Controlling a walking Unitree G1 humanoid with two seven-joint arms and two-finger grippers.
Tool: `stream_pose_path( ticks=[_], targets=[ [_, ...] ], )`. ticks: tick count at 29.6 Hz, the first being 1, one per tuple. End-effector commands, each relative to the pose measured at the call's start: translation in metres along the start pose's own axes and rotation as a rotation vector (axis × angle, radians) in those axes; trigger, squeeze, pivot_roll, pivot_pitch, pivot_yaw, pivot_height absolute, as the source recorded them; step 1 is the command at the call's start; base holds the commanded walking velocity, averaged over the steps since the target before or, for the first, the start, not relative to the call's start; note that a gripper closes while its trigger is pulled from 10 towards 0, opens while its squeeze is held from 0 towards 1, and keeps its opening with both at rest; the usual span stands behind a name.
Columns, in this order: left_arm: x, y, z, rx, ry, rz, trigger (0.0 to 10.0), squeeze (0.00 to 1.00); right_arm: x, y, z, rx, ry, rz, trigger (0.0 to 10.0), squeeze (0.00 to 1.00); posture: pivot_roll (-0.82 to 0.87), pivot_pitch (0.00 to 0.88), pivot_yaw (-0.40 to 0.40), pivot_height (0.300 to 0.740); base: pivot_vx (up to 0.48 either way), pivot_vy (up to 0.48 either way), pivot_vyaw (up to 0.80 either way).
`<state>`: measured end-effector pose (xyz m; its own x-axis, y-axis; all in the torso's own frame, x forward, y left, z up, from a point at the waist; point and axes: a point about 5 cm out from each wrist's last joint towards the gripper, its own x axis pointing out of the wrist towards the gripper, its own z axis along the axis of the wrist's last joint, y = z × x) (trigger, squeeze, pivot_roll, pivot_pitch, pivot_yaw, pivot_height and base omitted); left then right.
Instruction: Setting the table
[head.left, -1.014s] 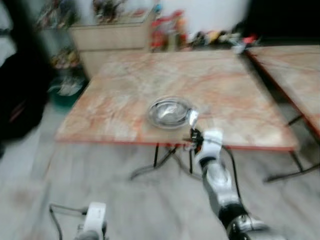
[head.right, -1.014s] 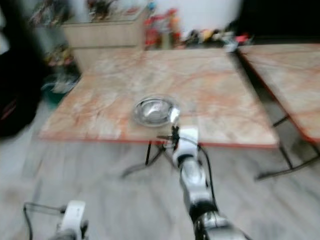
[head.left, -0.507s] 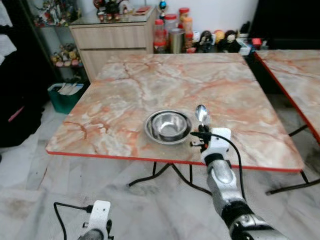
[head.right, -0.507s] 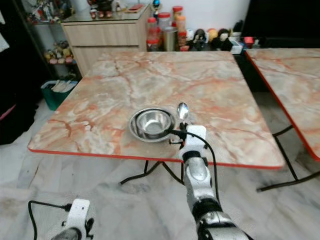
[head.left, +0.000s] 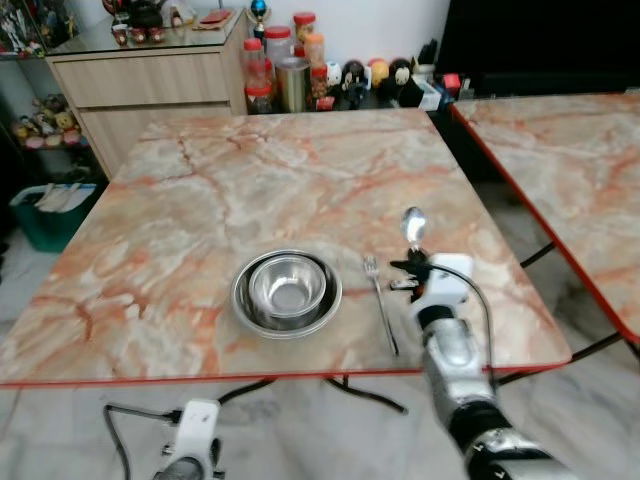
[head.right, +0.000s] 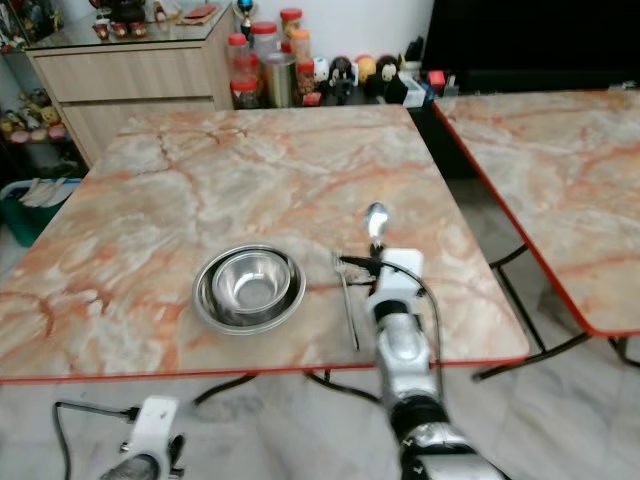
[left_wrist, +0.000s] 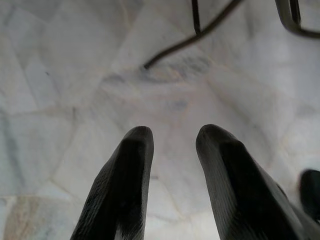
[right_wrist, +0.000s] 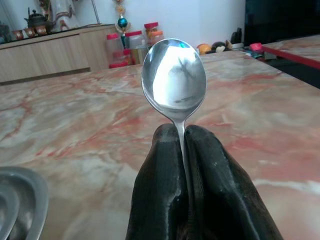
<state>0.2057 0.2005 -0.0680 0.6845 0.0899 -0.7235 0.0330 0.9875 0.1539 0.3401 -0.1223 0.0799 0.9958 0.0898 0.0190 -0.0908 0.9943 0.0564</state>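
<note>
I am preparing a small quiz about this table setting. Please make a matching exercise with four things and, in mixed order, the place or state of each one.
Things:
1. spoon
2. fork
3. steel bowl
4. left gripper

Places or states:
A. lying flat on the table, right of the bowl
B. clamped in the right gripper
C. open, over the floor
D. sitting on a steel plate

Pairs: 1-B, 2-A, 3-D, 4-C

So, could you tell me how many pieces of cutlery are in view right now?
2. A fork lies on the table just right of the steel bowl, and a spoon is held in the right gripper above the table, beside the fork.
</note>
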Motion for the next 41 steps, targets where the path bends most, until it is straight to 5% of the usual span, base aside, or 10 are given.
stream_pose_path(
  ticks=[1,14,21,28,41],
  targets=[
    [0.000,-0.005,-0.002,-0.008,0.009,-0.009,10.0,0.00,0.001,-0.010,0.004,-0.011,-0.012,-0.027,10.0,0.00,-0.04,0.000,0.031,0.736,0.000,0.000,0.00],
    [-0.001,-0.006,-0.003,-0.022,0.011,-0.019,10.0,0.00,0.011,-0.043,0.021,-0.059,0.000,-0.074,10.0,0.00,-0.04,0.005,0.031,0.736,0.000,0.000,0.00],
    [-0.001,-0.008,-0.004,-0.016,0.019,-0.034,10.0,0.00,0.013,-0.055,0.016,-0.101,0.106,-0.088,10.0,0.00,-0.05,0.006,0.038,0.736,0.000,0.000,0.00],
    [-0.001,-0.008,-0.004,-0.020,0.022,-0.035,10.0,0.00,0.013,-0.050,0.003,-0.140,0.253,-0.010,10.0,0.00,-0.04,0.007,0.034,0.736,0.000,0.000,0.00],
    [-0.002,-0.007,-0.008,-0.027,0.032,-0.033,10.0,0.00,0.014,-0.038,-0.002,-0.136,0.301,0.074,10.0,0.00,-0.04,0.011,0.033,0.736,0.000,0.000,0.00]
  ],
)
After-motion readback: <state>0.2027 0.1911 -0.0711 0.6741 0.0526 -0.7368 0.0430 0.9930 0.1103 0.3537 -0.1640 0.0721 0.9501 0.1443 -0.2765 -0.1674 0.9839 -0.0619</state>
